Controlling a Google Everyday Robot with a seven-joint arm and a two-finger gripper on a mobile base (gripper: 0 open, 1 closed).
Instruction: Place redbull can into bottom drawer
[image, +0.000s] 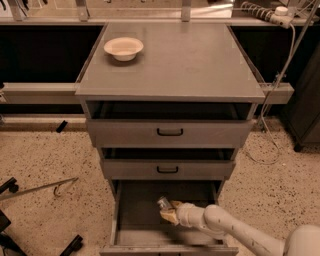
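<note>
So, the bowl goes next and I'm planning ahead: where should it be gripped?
Pinch the rim of the bowl from straight above: it sits upright, thin lip exposed. The gripper is low in the bottom drawer, holding the redbull can.

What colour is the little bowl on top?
The bowl is cream, in the camera view. The pincer, inside the bottom drawer, holds the redbull can.

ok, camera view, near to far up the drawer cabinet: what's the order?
Front edge of the bottom drawer → gripper inside that drawer, shut on the redbull can → middle drawer handle → top drawer handle → bowl on the cabinet top.
</note>
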